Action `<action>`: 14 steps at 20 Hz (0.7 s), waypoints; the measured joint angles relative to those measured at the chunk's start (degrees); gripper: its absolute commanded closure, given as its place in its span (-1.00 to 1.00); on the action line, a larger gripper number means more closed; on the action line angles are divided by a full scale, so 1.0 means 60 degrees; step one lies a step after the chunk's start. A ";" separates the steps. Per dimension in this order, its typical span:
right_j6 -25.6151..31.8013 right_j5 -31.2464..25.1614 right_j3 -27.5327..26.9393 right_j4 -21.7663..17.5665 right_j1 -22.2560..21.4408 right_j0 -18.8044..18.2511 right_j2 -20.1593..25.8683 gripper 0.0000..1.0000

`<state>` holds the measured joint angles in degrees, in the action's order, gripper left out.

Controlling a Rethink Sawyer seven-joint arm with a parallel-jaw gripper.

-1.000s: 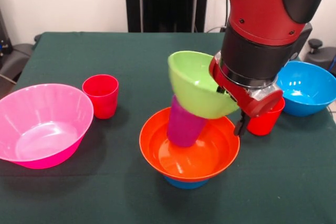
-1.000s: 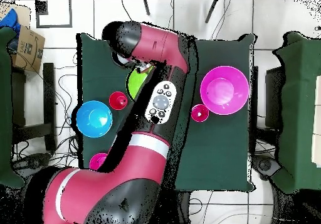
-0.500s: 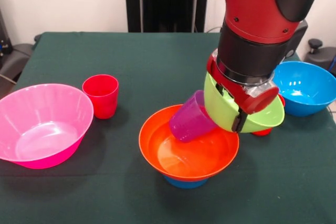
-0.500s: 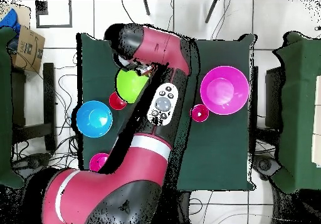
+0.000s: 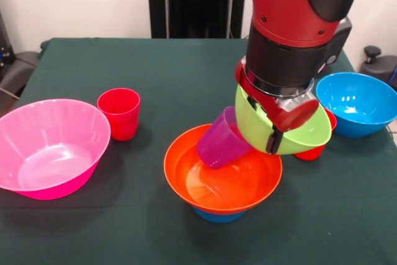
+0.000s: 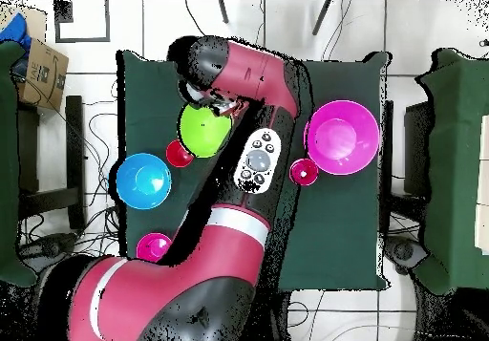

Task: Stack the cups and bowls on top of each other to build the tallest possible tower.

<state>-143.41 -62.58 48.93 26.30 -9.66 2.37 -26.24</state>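
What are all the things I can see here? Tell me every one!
large pink bowl: 1, pink, table's left in the front view.
red cups: 2, red; one beside the pink bowl, the other mostly hidden behind the green bowl.
orange bowl: 1, orange, middle front.
small blue bowl: at least 1, blue, under the orange bowl.
purple cup: 1, purple, tilted inside the orange bowl.
lime green bowl: 1, green, held up, against the purple cup.
large blue bowl: 1, blue, table's right.
small magenta bowl: 1, overhead view only.
table: 1, dark green.
arm: 1, red and black.
gripper: 1, fingers on the green bowl's rim.
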 measured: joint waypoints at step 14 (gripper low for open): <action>0.0000 0.0000 0.0506 0.0000 -0.0309 -0.0205 0.0245 -1.00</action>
<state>-143.41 -62.58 51.97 26.30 -11.52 1.14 -24.77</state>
